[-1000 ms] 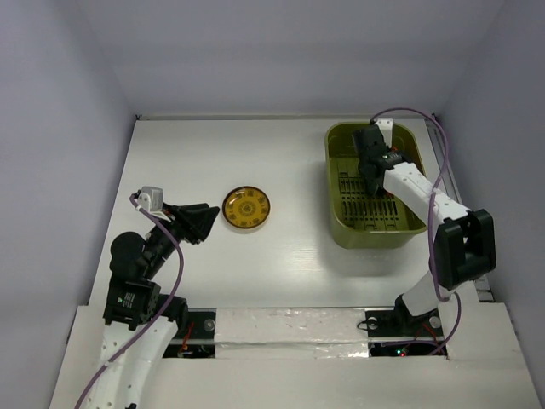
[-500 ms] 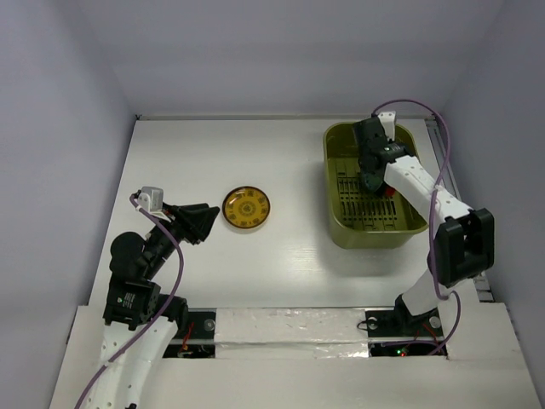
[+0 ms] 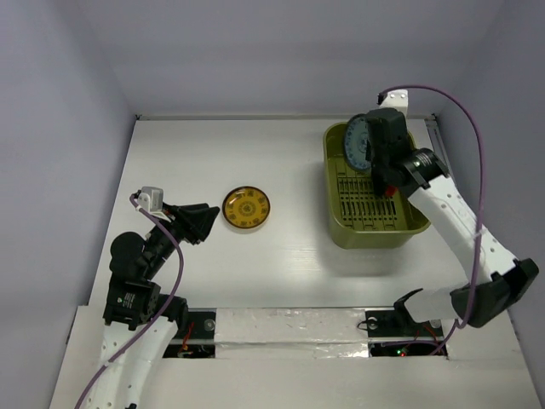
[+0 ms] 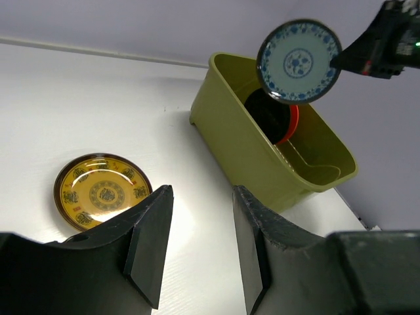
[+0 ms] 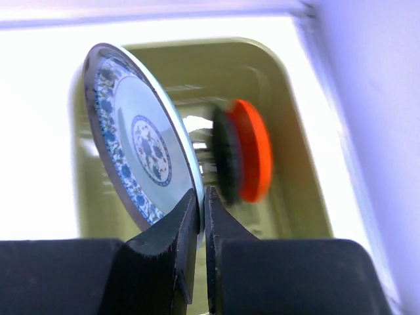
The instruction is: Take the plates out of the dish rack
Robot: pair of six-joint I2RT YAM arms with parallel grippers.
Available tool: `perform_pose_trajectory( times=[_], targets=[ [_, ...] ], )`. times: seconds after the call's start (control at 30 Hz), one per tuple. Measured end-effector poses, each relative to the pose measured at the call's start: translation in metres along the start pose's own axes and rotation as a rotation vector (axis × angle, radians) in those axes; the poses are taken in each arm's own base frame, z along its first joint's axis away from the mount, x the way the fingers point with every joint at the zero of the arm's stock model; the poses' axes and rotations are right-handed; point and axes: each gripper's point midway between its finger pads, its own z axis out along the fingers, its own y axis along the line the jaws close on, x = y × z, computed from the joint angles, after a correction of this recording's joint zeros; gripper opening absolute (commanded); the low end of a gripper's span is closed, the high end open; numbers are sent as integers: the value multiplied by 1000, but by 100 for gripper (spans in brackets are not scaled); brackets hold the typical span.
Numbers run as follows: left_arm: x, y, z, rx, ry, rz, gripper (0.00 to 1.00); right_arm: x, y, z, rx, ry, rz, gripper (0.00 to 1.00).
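Fingers of the right gripper (image 5: 201,193) pinch the rim of the blue plate (image 5: 141,157), holding it upright on edge above the green dish rack (image 3: 375,232), where the orange plate (image 5: 252,161) stands on edge inside. The left gripper (image 4: 200,197) hangs with its jaws apart near the yellow plate (image 3: 247,208), which lies flat on the table (image 3: 196,153).

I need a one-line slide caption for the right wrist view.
Right gripper holds the blue plate by its rim above the rack; an orange plate stands inside.
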Motion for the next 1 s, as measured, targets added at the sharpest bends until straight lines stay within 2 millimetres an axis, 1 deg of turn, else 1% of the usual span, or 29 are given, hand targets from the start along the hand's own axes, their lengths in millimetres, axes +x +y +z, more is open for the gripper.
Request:
perform_pose_trajectory(
  times=[0.07,0.17,0.23,0.3,0.4,0.47,0.6,0.67,0.77,0.87,1.0],
  targets=[
    [0,0,0,0,0,0,38,-11,13,-18,-92,-39,37,0],
    [0,0,0,0,0,0,38,-25,49,-43,-286,-100,111,0],
    [0,0,0,0,0,0,38,-28,79,-57,-421,-118,148,0],
    [0,0,0,0,0,0,38,-25,113,-65,-545,-114,175,0],
    [0,0,0,0,0,0,38,-6,164,-69,-693,-65,188,0],
    [0,0,0,-1,-1,0,38,15,198,-67,-770,-6,183,0],
    [0,0,0,-1,0,0,38,56,245,-61,-852,101,169,0],
    [0,0,0,-2,1,0,38,72,263,-58,-880,141,168,0],
    [1,1,1,-4,5,-2,38,90,280,-52,-904,185,177,0],
    [2,2,2,-6,9,-4,38,103,287,-46,-904,211,185,0],
    [1,3,2,-9,8,-4,38,114,291,-41,-899,229,190,0]
  ],
)
